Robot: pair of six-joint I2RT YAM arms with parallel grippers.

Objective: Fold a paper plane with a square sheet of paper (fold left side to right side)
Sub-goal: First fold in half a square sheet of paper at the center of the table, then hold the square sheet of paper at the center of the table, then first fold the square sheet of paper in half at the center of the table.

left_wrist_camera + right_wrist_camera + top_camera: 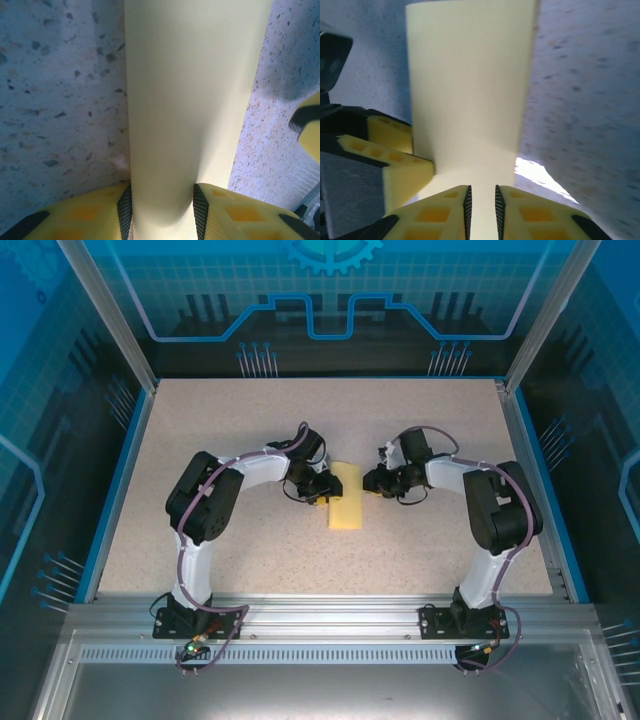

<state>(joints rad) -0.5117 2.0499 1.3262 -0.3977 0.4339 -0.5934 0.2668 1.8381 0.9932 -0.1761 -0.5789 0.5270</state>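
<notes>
The square sheet of paper (347, 496) lies mid-table as a narrow yellow strip, folded over on itself. My left gripper (322, 490) is at its left edge. In the left wrist view the paper (195, 90) bulges as a curved band between the two pads, which press on its sides, so the left gripper (162, 210) is shut on it. My right gripper (372, 480) is at the strip's upper right edge. In the right wrist view the right gripper (482, 215) has its jaws a narrow gap apart, with the paper (470, 75) showing through the gap.
The speckled table (250, 550) has blue rails at left and right and a metal rail along the near edge. The left gripper's yellow fingers (395, 160) stand close beside the right gripper, the paper between them.
</notes>
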